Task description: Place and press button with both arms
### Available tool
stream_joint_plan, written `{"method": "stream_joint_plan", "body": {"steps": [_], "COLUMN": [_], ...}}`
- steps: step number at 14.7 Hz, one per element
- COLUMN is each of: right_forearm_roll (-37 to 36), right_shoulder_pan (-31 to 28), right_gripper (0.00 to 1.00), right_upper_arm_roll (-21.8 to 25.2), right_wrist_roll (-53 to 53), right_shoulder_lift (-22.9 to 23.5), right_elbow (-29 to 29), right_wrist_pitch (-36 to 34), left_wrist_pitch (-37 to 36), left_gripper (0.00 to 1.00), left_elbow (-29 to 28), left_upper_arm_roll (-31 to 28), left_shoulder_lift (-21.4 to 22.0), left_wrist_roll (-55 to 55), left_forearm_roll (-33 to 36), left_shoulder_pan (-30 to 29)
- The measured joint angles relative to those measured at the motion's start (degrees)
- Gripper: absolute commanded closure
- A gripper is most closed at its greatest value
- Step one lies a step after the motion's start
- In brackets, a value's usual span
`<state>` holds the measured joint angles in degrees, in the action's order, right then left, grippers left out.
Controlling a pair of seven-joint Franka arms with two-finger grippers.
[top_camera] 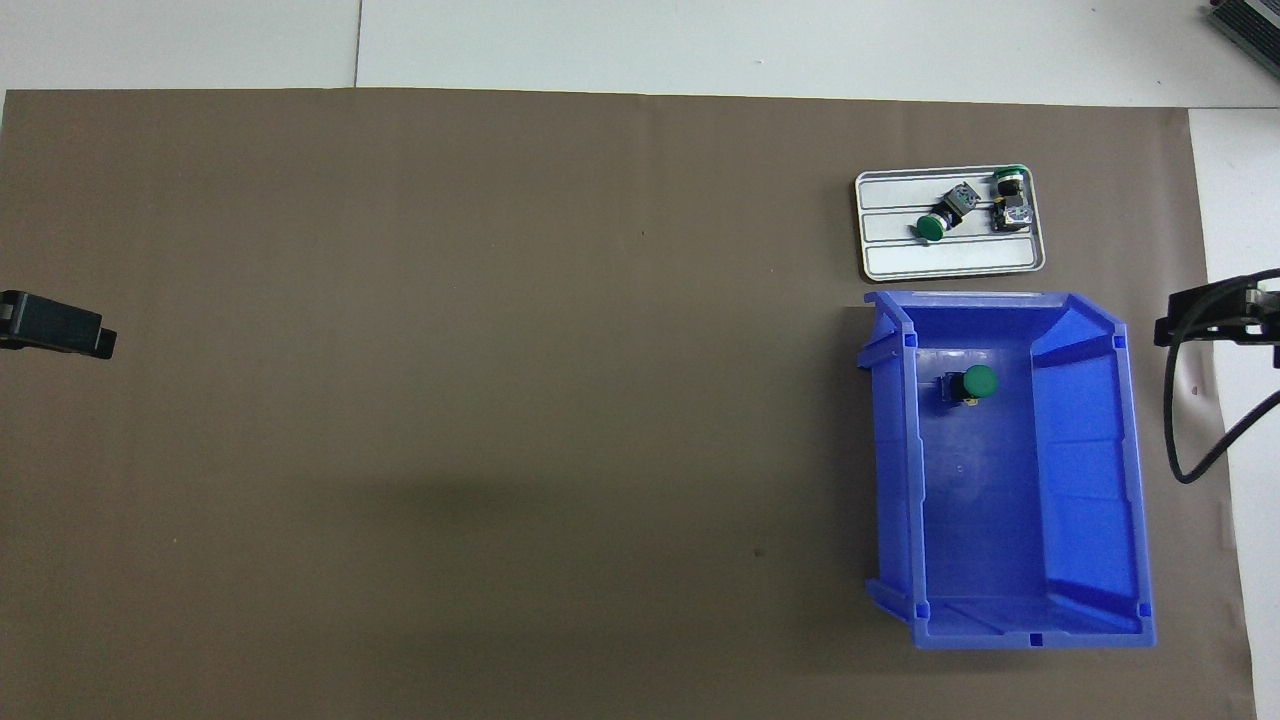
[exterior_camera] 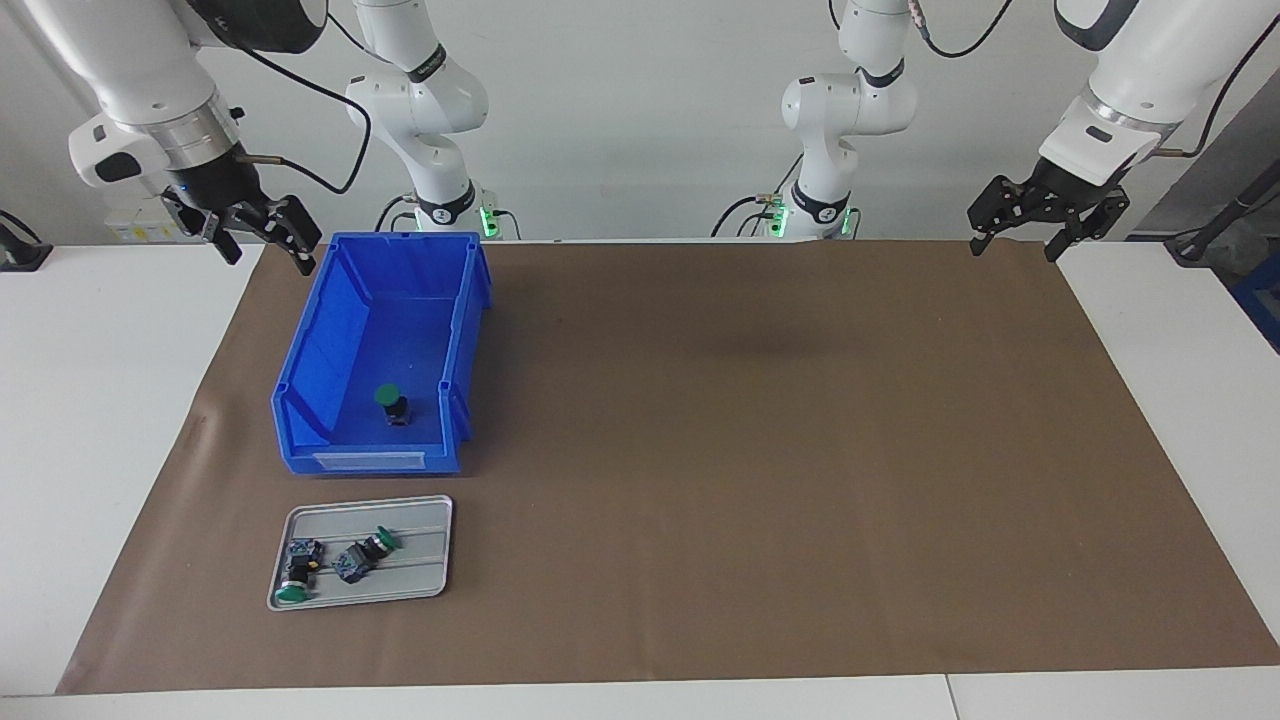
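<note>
No legible text, seemingly.

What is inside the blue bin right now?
One green-capped button stands upright on the floor of the blue bin, at the end farther from the robots, cap up. Nothing else shows on the floor; the strip just inside the bin's low front wall is hidden in the facing view.

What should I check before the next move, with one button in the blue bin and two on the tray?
1. Button stands upright in the blue bin, green cap up: ok.
2. Two spare buttons lie on the metal tray: ok.
3. Right claw open, empty, beside the bin's corner: ok.
4. Left claw open, empty, waiting over the brown mat edge: ok.
5. Nothing above the bin blocks access: ok.
6. Button already pressed: cannot tell.
</note>
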<state>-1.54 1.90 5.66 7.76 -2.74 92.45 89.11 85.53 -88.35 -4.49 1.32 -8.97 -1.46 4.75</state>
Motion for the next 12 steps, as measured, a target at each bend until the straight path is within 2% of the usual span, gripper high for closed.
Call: {"method": "stream_joint_plan", "body": {"steps": [12], "right_forearm_roll": [-2.1], "right_shoulder_pan": [0.2], "right_gripper": [0.00], "right_upper_arm_roll": [-1.1], "right_wrist_roll": [-2.4], "right_shoulder_lift": [0.2], "right_elbow": [0.0], "right_wrist_pitch": [-1.6], "left_wrist_pitch": [0.0], "left_gripper": [0.00], "left_elbow": [0.0], "left_upper_arm_roll": [0.0], "left_shoulder_lift": [0.0], "left_wrist_roll": [0.0], "left_forearm_roll": [0.0], "left_shoulder_pan": [0.0]}}
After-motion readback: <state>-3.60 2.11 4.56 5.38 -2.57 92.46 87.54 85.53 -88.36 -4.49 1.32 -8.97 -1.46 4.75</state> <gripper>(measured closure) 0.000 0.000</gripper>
